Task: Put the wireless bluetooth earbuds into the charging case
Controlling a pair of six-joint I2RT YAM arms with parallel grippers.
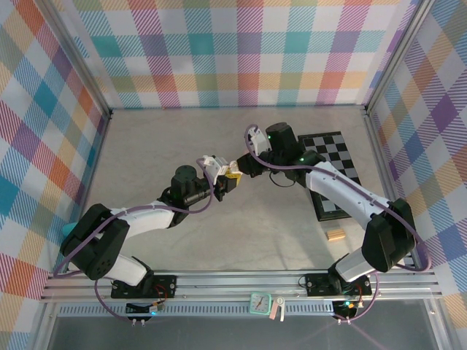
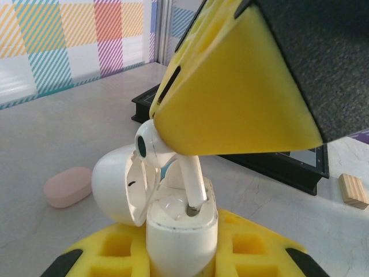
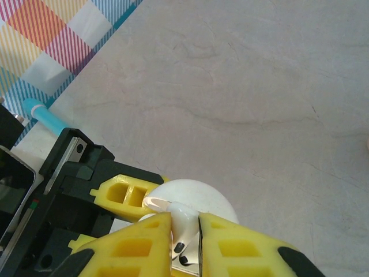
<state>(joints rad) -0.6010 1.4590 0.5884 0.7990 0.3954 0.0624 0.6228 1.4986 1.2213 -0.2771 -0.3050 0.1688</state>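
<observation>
- Progress: the white earbud (image 2: 193,182) stands with its stem tip just inside a socket of the open charging case (image 2: 180,228). Its head is well above the rim — entering, not seated — so pressing it home looks like the step in hand.
- Left to do: this bud must go fully down and its partner must follow. A closed pink case (image 2: 68,186) lies untouched on the table (image 2: 69,133). Whether the neighbouring socket is filled cannot be told.
- Right gripper (image 3: 184,224): jaws narrow, pinched on the earbud's upper stem from above.
- Left gripper (image 2: 181,254): jaws closed around the case body, holding it upright where the two arms meet, its lid (image 2: 115,184) swung back to one side.
</observation>
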